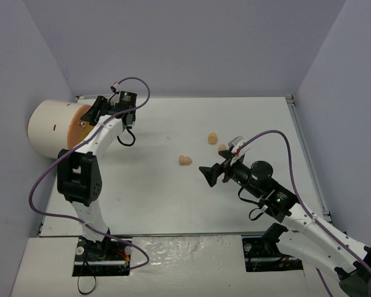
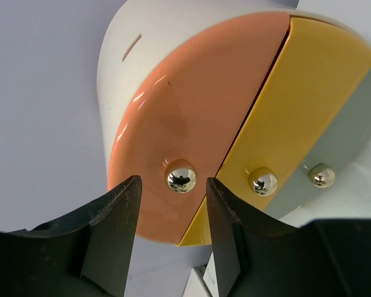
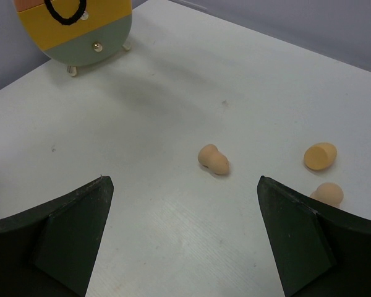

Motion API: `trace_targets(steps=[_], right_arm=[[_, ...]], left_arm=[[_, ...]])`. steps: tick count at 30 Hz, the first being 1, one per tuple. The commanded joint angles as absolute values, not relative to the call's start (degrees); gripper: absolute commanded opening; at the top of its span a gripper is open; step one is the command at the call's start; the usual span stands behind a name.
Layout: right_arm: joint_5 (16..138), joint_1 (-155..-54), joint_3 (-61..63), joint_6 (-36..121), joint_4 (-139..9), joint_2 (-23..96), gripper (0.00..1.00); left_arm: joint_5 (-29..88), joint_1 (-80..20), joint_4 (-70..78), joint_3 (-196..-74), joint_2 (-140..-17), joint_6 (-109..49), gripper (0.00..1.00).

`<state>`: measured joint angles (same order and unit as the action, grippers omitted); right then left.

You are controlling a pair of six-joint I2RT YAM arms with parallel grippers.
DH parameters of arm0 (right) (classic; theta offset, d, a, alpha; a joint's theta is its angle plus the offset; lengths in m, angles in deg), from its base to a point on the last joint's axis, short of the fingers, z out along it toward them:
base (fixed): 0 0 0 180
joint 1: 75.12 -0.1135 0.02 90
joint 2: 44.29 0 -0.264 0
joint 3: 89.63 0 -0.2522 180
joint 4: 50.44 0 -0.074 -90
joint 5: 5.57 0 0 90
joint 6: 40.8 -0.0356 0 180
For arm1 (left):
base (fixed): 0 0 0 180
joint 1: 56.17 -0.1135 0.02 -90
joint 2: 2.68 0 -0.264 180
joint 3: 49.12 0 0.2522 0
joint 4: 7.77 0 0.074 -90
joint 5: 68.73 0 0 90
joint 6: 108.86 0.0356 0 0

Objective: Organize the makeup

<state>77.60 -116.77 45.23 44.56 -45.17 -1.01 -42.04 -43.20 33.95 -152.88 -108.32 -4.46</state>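
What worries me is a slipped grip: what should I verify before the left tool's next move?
1. Aim: orange drawer's knob sits between the left tool's fingers: ok.
2. Grip: fingers clamped on knob: not ok, gaps both sides.
3. Depth: fingers far enough past knob: cannot tell.
4. Neighbour: yellow drawer's knob outside the fingers: ok.
5. Other arm: right tool open, near the sponges, away from drawers: ok.

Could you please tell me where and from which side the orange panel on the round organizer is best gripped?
By its shiny round knob, coming straight at the orange panel from the front with one finger on each side. The panel is smooth and glossy; the knob is its only protruding part.
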Motion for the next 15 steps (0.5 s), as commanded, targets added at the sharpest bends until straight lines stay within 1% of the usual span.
trace_targets(steps=[1,15], right_arm=[[77.57,-116.52,44.79,43.93,-39.76,-0.96,1.00],[77.48,-116.50,44.95,43.93,-39.78,-1.39,1.00]], left_arm=[[-46.23,-43.96,29.99,-152.97,-105.60,-1.20,0.42],[-47.95,-44.66,30.02,-151.44,-106.14,-1.11,0.37]])
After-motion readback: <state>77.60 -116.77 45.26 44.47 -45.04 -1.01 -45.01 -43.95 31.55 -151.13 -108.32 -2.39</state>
